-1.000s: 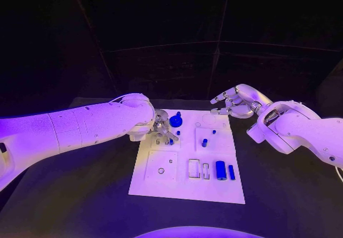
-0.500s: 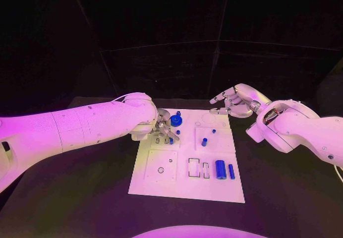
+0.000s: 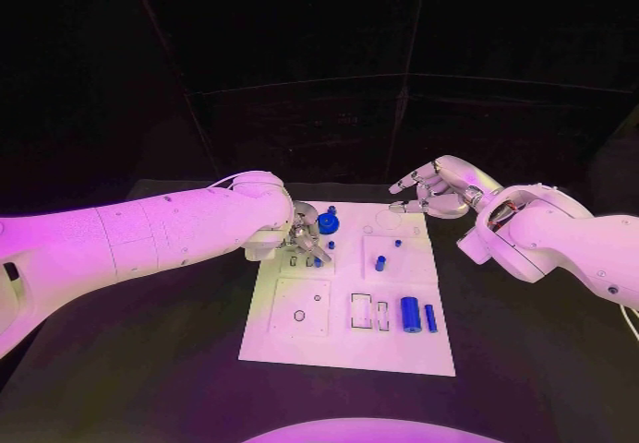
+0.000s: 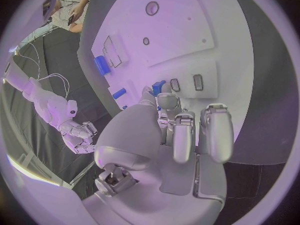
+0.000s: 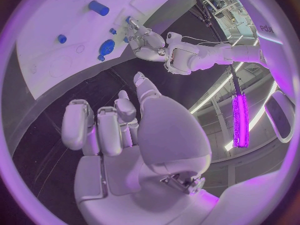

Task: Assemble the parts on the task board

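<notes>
Left hand (image 3: 301, 242) over task board (image 3: 307, 346) far-left slots, fingers near small blue part (image 3: 319, 263); grasp unclear. Right hand (image 3: 428, 192) empty, spread. Advice: lower slowly, keep part upright.

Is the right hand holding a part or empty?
Empty: the right hand hovers by the task board's far corner, fingers apart.

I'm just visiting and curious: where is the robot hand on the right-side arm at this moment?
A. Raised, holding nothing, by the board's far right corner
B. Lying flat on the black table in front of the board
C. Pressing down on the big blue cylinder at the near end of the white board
A: the right robot hand is raised with fingers apart and nothing in them, by the far right corner of the task board, well away from the big blue cylinder.
</notes>
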Tool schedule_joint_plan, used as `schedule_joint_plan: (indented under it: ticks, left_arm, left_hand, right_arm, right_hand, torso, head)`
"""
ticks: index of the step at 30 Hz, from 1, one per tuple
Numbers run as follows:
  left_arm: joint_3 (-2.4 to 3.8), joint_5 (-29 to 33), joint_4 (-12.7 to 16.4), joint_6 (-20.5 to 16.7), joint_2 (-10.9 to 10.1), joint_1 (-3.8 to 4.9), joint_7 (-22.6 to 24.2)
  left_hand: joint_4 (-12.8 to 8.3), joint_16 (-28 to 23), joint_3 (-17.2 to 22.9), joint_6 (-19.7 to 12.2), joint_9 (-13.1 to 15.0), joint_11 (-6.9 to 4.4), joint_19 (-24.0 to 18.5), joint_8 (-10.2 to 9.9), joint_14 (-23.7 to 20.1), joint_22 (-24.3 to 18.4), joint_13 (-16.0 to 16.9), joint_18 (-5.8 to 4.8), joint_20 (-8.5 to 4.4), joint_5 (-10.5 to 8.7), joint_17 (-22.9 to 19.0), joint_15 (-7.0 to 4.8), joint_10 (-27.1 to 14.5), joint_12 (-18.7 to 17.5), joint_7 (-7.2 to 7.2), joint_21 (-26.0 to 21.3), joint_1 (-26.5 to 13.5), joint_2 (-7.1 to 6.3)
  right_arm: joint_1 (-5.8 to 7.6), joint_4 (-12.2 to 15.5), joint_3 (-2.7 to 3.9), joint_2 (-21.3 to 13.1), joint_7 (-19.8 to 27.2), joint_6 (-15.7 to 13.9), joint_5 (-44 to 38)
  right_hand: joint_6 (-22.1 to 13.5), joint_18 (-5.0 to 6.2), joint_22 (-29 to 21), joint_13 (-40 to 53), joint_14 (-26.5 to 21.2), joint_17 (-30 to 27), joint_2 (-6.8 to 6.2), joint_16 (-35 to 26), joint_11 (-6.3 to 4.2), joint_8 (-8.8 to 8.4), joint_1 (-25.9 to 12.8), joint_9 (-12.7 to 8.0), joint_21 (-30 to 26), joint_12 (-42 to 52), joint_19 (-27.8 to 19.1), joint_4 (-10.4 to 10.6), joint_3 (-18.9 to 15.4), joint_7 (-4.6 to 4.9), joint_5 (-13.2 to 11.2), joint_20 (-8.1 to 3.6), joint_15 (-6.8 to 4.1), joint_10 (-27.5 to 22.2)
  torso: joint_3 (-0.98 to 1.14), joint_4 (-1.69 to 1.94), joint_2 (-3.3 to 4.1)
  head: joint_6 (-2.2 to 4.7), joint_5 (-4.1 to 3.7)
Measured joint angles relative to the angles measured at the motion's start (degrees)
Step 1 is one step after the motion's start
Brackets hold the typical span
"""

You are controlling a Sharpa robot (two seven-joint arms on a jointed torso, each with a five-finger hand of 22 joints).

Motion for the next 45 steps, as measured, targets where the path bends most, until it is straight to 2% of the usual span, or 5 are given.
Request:
schedule_joint_plan:
  ticks: [11, 18, 22, 30, 45]
  left_arm:
    - [0.08, 0.08, -0.19, 0.34, 0.1, 0.18, 0.0]
    - [0.09, 1.11, 0.08, 0.17, -0.41, 0.2, 0.0]
    - [0.02, 2.45, 0.59, -0.37, -1.14, 0.15, 0.01]
    - [0.0, 6.33, 2.94, -3.9, -3.79, 0.07, 0.53]
    - [-0.13, 8.18, 7.66, -12.27, -8.44, -0.51, 3.04]
  left_hand:
    - [-3.58, 0.0, 5.98, -1.22, 0.6, -0.29, 0.2, 0.15, 0.0, -0.01, -0.3, 0.0, -0.2, -0.12, 0.0, -0.42, -0.32, 0.0, -0.46, 0.21, 5.06, 0.86]
    - [-1.97, 0.0, 8.77, -1.65, 0.61, -0.29, -0.02, -0.24, 0.0, -0.01, -0.68, 0.01, -0.42, 4.57, 0.0, -0.42, -0.71, 0.0, -0.21, 0.21, 6.68, -0.1]
    - [0.97, 0.0, 11.72, -1.77, 0.81, -0.19, -0.02, -0.52, 0.0, -0.01, -0.97, 0.01, -0.42, 6.66, 0.0, -0.42, -0.81, -0.29, -0.09, 0.21, 7.46, -1.89]
    - [1.55, 0.0, 33.39, -1.77, 3.87, -0.2, -0.02, 1.54, 0.12, -0.18, -3.28, 0.01, -0.42, 6.91, -0.01, -0.53, -0.16, -1.78, -0.09, -0.2, -0.45, -11.25]
    - [-0.22, 0.0, 39.59, -2.16, 5.7, -0.49, -0.02, 3.03, 0.12, 0.04, -3.01, 0.0, -0.42, 6.87, -0.01, -0.52, 0.14, -1.11, -0.3, -0.46, -4.09, -13.25]
  right_arm:
    - [0.0, -0.12, 0.0, 0.01, -0.33, 0.48, -0.08]
    - [0.0, -0.29, 0.0, 0.1, -0.43, 0.72, -0.11]
    - [0.0, -0.41, 0.0, 0.14, -0.46, 0.85, -0.13]
    - [0.0, -0.71, -0.01, 0.1, -0.52, 1.21, -0.15]
    - [0.0, -1.52, -0.03, 0.09, -0.51, 3.09, 0.05]
  right_hand:
    - [0.07, 0.0, -0.07, -0.1, 0.0, 0.0, 0.38, 0.0, 0.0, 0.26, 0.38, 0.0, -0.22, 0.0, 0.0, -0.01, -0.32, -0.07, 1.36, 0.0, 0.0, 0.0]
    - [0.07, 0.0, -0.06, -0.1, 0.0, 0.0, 0.38, -0.26, 0.0, 0.38, 0.38, 0.0, -0.21, 0.0, 0.0, 0.03, -0.54, -0.07, 1.73, 0.0, 0.0, 0.0]
    - [0.07, 0.0, -0.06, -0.1, 0.0, 0.0, 0.37, -0.26, 0.0, 0.38, 0.37, 0.0, -0.21, 0.0, 0.0, -0.04, -0.61, -0.07, 2.08, 0.0, 0.0, 0.0]
    - [0.07, 0.0, -0.06, -0.02, 0.0, 0.01, 0.38, -0.26, 0.0, 0.38, 0.37, -0.01, -0.21, 0.0, 0.0, 0.1, -0.74, -0.07, 2.33, 0.0, 0.0, 0.0]
    - [0.07, 0.0, -0.22, 0.04, 0.0, -0.06, 0.37, -0.26, -0.21, 0.38, 0.37, -0.01, -0.21, 0.0, 0.0, 0.38, -1.04, -0.07, 2.4, 0.0, 0.0, 0.21]
  torso:
    - [0.0, 0.0, -0.01]
    - [0.01, 0.05, -0.01]
    - [0.01, 0.07, -0.01]
    - [0.07, 0.17, -0.02]
    - [0.22, 0.4, -0.16]
  head:
    - [-0.14, 0.04]
    - [-0.21, 0.12]
    - [-0.19, 0.21]
    - [-0.15, 0.49]
    - [-0.12, 0.66]
